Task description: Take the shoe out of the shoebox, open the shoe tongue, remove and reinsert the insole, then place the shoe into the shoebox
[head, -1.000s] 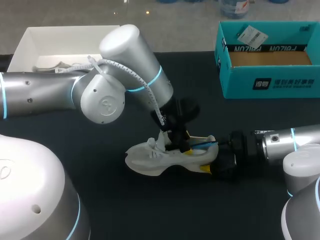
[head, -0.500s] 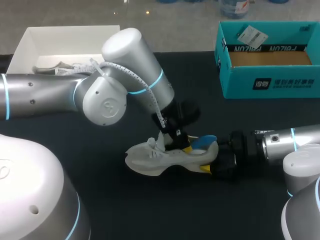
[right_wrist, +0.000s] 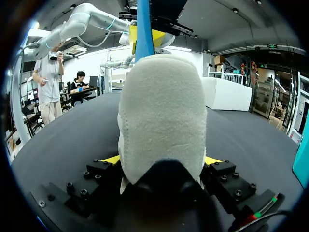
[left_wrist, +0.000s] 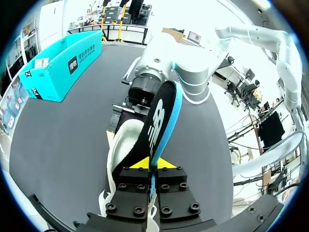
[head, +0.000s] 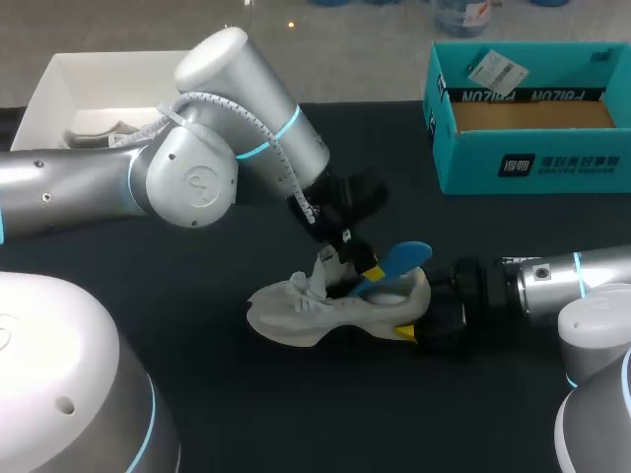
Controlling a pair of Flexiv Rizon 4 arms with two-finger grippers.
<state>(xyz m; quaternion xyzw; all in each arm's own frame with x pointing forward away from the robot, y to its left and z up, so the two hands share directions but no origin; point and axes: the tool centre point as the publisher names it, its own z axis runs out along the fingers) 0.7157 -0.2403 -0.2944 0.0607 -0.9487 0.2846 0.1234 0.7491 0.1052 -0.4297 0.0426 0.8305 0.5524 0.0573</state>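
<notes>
the white shoe [head: 325, 313] sits on its sole on the black counter [head: 217, 394]. its heel is between the right jaws, which are clamped on it from both sides. the left jaws, just above the shoe's opening, are pinched together on one end of the blue insole [head: 402, 258], which slants up out of the shoe ahead of them. the teal shoebox [head: 527, 148] stands well apart, beyond the right jaws.

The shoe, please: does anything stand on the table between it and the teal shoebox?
Nothing visible does: the black table between the white shoe and the teal shoebox is bare. The left gripper grips the blue insole, partly out.
</notes>
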